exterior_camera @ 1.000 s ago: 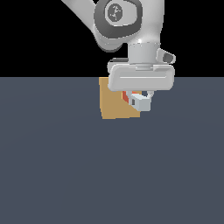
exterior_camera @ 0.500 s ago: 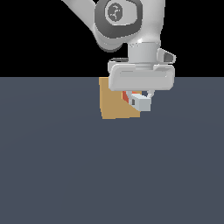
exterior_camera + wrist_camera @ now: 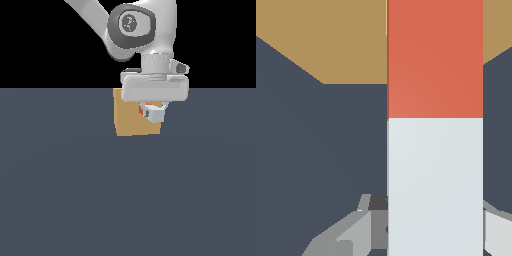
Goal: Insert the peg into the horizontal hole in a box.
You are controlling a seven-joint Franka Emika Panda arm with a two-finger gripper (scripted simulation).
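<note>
The long square-sectioned bar, red-orange with one white end (image 3: 434,125), is pinched in the robot's pale grey hand (image 3: 153,114), which grips it at the white end. In the wrist view the fingers (image 3: 356,235) show on either side of the white part, pressed against it. The red-orange end reaches forward to the plain mustard-brown cube (image 3: 132,117), which stands on the dark grey desk (image 3: 125,200). In the exterior view only a sliver of red shows between the hand and the cube's face, so the bar's front end lies at or inside the cube; the small square opening itself is hidden behind the hand and the bar in both views.

The step in hand appears to be the push into the opening. To do it well, the bar should be kept level and square to the cube's face, and driven straight along its own length. Any tilt or sideways drift would likely jam its corners against the edges of the opening, or shove the cube back across the desk. The grip should hold firm so the bar does not slide back between the fingers as resistance grows, and the advance is best kept slow.

Compared with the exterior views taken a second and half a second ago, the hand and bar have shifted slightly left, while the cube sits in the same place. So the hand is in motion, carrying the bar toward the cube.
</note>
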